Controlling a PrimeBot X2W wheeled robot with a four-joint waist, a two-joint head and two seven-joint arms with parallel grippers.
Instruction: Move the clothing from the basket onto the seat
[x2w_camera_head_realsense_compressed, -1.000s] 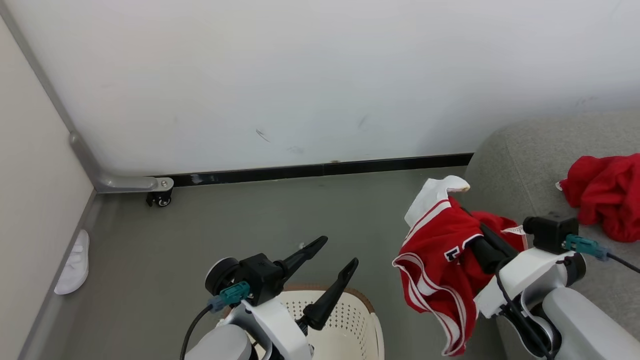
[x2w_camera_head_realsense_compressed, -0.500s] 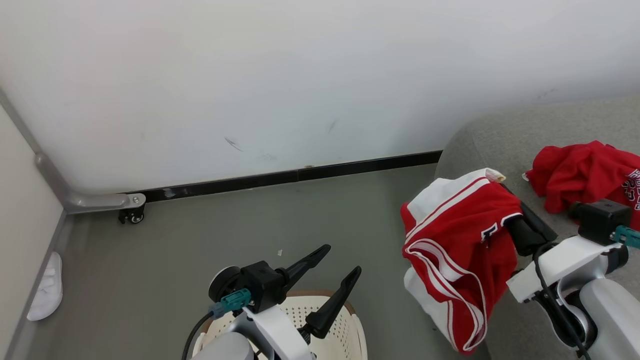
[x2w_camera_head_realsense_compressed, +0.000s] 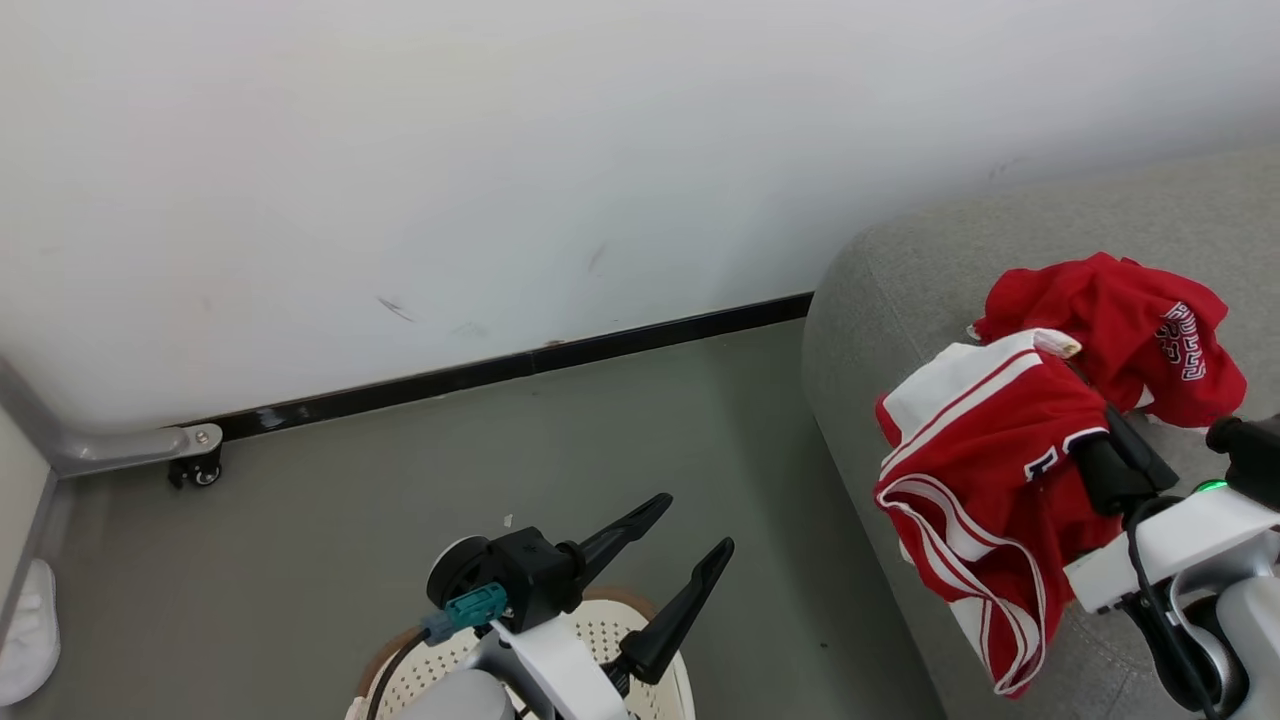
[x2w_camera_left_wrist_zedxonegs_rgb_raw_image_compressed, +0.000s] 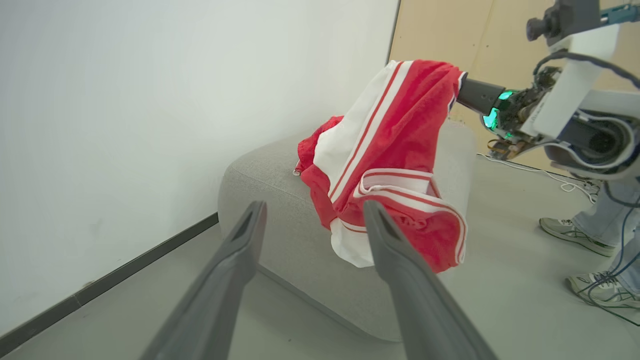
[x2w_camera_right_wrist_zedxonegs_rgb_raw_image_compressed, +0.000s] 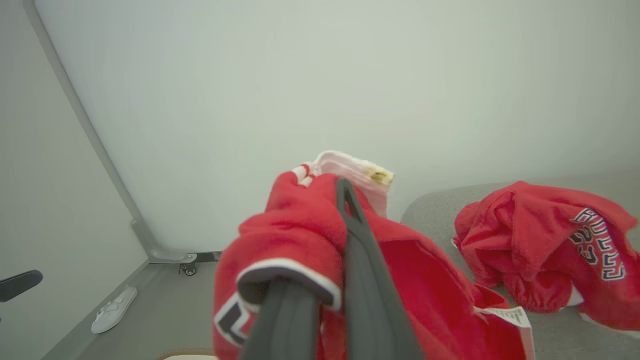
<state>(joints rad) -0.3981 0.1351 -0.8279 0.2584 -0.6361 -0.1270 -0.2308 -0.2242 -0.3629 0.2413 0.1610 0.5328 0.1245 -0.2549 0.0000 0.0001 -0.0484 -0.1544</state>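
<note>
1 striped red garment (x2w_camera_head_realsense_compressed: 985, 470) over the edge of the seat (x2w_camera_head_realsense_compressed: 900, 270), 1 lettered red garment (x2w_camera_head_realsense_compressed: 1110, 310) on the seat: 2 in all. 1 basket (x2w_camera_head_realsense_compressed: 410, 680) and 1 white slipper (x2w_camera_head_realsense_compressed: 28, 635), both off the seat.

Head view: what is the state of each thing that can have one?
left hand, open, empty.
right hand, shut on the striped garment.
striped garment, held up, hanging by the edge of the seat.
lettered garment, crumpled on the seat.
basket, upright, inside mostly hidden.

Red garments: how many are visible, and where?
2. The lettered one lies on the grey seat; the white-striped one hangs from the shut right gripper. More could hide in the basket.
</note>
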